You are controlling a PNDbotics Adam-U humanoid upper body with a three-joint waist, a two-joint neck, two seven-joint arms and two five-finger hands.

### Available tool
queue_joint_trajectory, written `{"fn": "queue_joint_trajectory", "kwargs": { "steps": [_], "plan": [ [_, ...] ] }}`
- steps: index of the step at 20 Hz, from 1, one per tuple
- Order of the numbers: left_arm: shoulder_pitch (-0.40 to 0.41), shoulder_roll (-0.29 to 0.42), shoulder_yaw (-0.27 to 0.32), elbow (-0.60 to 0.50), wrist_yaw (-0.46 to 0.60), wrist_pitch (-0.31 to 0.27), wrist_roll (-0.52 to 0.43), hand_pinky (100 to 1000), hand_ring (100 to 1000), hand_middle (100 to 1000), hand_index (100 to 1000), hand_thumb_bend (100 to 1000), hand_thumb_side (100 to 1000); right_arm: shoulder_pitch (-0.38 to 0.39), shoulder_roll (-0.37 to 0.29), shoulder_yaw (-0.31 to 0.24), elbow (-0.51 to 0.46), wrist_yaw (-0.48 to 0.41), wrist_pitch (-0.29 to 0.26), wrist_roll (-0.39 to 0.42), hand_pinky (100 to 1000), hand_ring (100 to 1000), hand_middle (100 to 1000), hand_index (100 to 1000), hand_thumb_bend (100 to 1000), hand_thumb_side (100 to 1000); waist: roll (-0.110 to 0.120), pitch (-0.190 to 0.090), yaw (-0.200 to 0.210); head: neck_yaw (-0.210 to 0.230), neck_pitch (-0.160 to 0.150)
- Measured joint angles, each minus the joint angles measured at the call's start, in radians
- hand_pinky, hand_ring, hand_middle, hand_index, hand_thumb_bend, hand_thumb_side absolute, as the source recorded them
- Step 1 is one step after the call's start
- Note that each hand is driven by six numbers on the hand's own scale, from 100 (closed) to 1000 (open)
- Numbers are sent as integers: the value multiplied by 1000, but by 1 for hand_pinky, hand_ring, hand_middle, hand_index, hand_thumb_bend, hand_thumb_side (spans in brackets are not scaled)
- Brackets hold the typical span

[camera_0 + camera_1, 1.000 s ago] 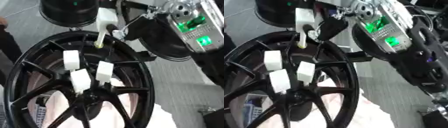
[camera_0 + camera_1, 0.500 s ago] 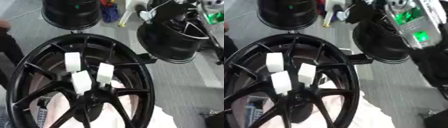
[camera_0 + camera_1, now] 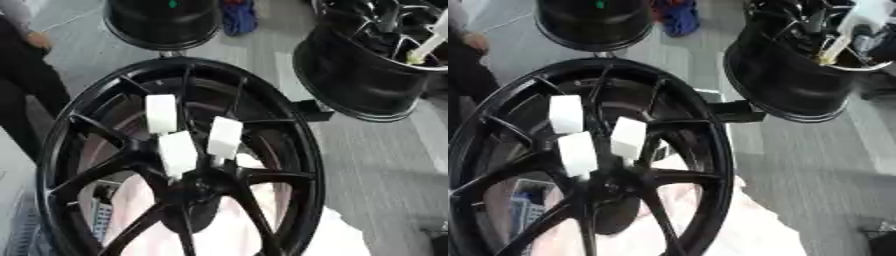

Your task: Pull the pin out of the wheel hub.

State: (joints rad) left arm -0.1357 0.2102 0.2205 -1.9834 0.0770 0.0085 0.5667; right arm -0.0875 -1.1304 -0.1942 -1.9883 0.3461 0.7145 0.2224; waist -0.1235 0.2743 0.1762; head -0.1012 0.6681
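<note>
Right eye view: pin (image 3: 839, 39) above second wheel hub (image 3: 798, 80).

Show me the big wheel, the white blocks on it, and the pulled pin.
Wheel (image 3: 302, 150): left eye view, right rim.
White blocks (image 3: 161, 113): left eye view, top block's face.
Pin (image 3: 830, 50): right eye view, shaft.

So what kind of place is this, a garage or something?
Probably a wheel workshop or factory floor. A big black spoked wheel fills the view with white blocks stuck on its spokes, more black wheels stand behind it on a grey floor, and a white pin hangs over one of them.
</note>
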Motion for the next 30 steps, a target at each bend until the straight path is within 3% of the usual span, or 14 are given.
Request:
{"fn": "queue_joint_trajectory", "kwargs": {
  "steps": [2, 4, 5, 6, 7, 10, 14, 20, 22, 23, 26, 30],
  "plan": [
    [-4, 0, 1, 0, -2, -1, 1, 803, 563, 665, 777, 141, 463, 116, 36, -35, 0, -5, -6, -67, 814, 597, 523, 666, 100, 216, 7, 12, -7, 11, 0],
    [-6, 0, 3, 0, -4, -2, 3, 804, 562, 665, 777, 140, 465, 222, 98, -67, 0, 1, -21, -129, 848, 738, 677, 831, 100, 221, 17, 23, -14, 20, 0],
    [-6, 0, 5, 0, -4, -2, 4, 804, 562, 665, 778, 140, 466, 267, 134, -81, 0, 8, -32, -157, 861, 768, 722, 849, 100, 225, 21, 27, -17, 23, -1],
    [-6, 0, 5, 0, -4, -2, 5, 802, 562, 665, 778, 139, 468, 307, 172, -93, 0, 17, -42, -182, 884, 823, 806, 879, 100, 100, 24, 31, -19, 27, -1],
    [-7, -1, 5, 0, -4, -1, 5, 801, 562, 666, 778, 139, 470, 339, 209, -104, 0, 26, -49, -202, 893, 850, 848, 893, 100, 245, 26, 35, -22, 31, -1],
    [-7, -1, 5, 0, -4, -1, 6, 799, 561, 666, 779, 138, 472, 410, 304, -130, 0, 50, -47, -239, 903, 883, 896, 907, 100, 282, 29, 44, -33, 44, -2],
    [-8, -5, 5, 0, -5, 0, 7, 798, 561, 666, 779, 138, 477, 449, 373, -151, 0, 67, -20, -263, 897, 881, 895, 905, 100, 299, 32, 52, -46, 56, -2],
    [-8, -10, 4, 0, -5, 1, 7, 796, 561, 666, 778, 136, 477, 467, 408, -170, 0, 78, 5, -292, 887, 870, 878, 896, 100, 283, 33, 52, -55, 59, -1],
    [-8, -10, 4, 0, -6, 1, 7, 796, 560, 666, 778, 137, 476, 466, 414, -176, 0, 78, 7, -308, 859, 840, 836, 868, 100, 224, 35, 52, -59, 60, 0],
    [-8, -10, 4, 0, -6, 1, 7, 795, 560, 666, 777, 137, 474, 466, 415, -181, 0, 78, 8, -322, 830, 806, 765, 816, 100, 198, 36, 52, -60, 62, 0],
    [-8, -10, 4, 0, -7, 1, 6, 795, 560, 667, 776, 138, 473, 456, 415, -190, 0, 60, 2, -405, 808, 771, 707, 782, 100, 206, 39, 52, -60, 61, 7],
    [-8, -10, 4, 0, -7, 1, 6, 794, 560, 667, 777, 137, 472, 448, 415, -180, 0, 18, -36, -538, 812, 759, 696, 773, 100, 206, 42, 52, -59, 54, 9]
  ]
}}
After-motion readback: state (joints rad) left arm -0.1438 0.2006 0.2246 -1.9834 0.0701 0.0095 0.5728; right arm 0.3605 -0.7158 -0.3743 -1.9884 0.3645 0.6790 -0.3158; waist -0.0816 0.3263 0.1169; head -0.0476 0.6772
